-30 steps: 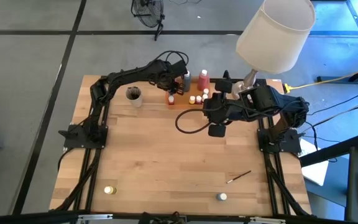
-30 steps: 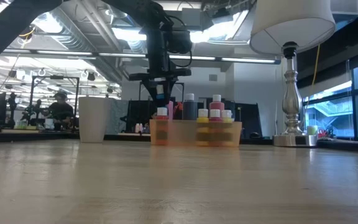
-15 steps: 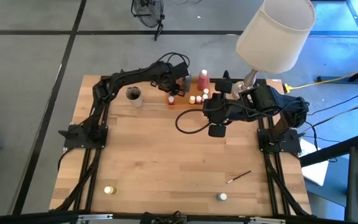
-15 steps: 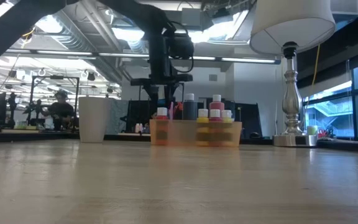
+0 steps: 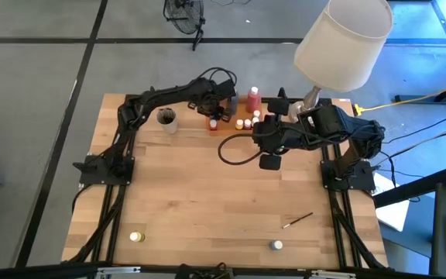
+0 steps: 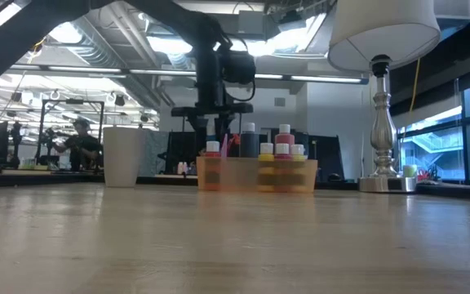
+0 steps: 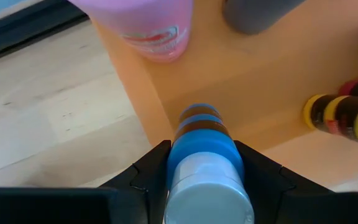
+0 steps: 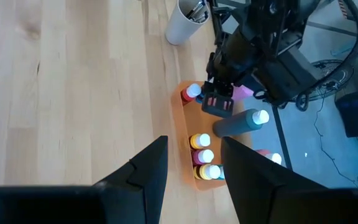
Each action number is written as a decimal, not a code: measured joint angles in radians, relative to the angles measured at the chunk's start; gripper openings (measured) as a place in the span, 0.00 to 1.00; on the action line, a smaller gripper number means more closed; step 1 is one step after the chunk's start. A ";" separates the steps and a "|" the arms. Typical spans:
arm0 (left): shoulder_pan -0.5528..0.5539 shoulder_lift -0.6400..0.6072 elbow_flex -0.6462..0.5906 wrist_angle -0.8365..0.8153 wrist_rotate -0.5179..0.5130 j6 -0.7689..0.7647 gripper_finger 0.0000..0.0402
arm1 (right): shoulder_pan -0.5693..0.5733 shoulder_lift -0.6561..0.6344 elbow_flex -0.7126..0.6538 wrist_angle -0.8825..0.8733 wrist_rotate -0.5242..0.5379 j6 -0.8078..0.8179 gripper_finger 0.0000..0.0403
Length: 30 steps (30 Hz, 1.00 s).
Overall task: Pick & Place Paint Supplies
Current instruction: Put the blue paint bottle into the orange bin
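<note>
Left gripper: the left gripper [image 7: 205,180] is seen over the near-left corner of the orange tray [image 5: 224,124], at the back of the table [image 5: 207,194].
Left fingers: the two dark fingers [image 7: 151,171] are parted about halfway and closed against the sides of a small pot [image 7: 204,168] with a white lid and blue band; the pot is gripped between them, in contact on both sides. Whether its base already touches the tray cannot be told.
Right gripper: the right gripper [image 8: 193,163] is held above the table, just in front of the tray.
Right fingers: the fingers [image 8: 148,165] are held partly apart, and nothing is seen between them or in contact with them.
Tray contents: a pink bottle [image 7: 148,25] and a grey bottle [image 8: 241,121] stand upright in the tray beyond the held pot; a second pink bottle [image 5: 253,98] is at the tray's far side; small yellow and magenta pots with white lids [image 8: 202,155] are grouped at the tray's other end.
Cup: a beige cup [image 5: 166,119] is placed left of the tray, apart from it, with dark brushes inside.
Loose supplies: a yellow-lidded pot [image 5: 135,236], a white-lidded pot [image 5: 276,245] and a thin brush [image 5: 297,221] lie near the front edge, well apart from the tray.
Lamp: a lamp [image 5: 343,43] stands at the back right.
</note>
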 joint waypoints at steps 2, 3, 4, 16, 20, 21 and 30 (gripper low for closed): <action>0.000 0.015 0.000 -0.004 0.003 0.008 0.36 | 0.000 0.000 0.000 0.000 0.000 0.000 0.38; 0.000 0.024 0.000 -0.003 0.008 0.013 0.36 | 0.000 0.000 -0.002 0.000 0.000 0.000 0.38; 0.000 0.030 0.000 -0.003 0.012 0.016 0.36 | 0.000 -0.001 -0.006 0.000 0.000 0.000 0.38; 0.001 0.049 0.000 0.017 0.012 0.026 0.36 | -0.010 -0.001 -0.025 0.000 0.000 0.000 0.38; 0.007 0.049 0.000 0.038 0.013 0.027 0.36 | -0.010 -0.001 -0.025 0.000 0.000 0.000 0.38; 0.009 0.049 0.000 0.037 0.018 0.027 0.36 | -0.010 -0.001 -0.025 0.000 0.000 0.000 0.38; 0.015 0.049 0.000 0.035 0.022 0.036 0.36 | -0.010 -0.001 -0.025 0.000 0.000 0.000 0.38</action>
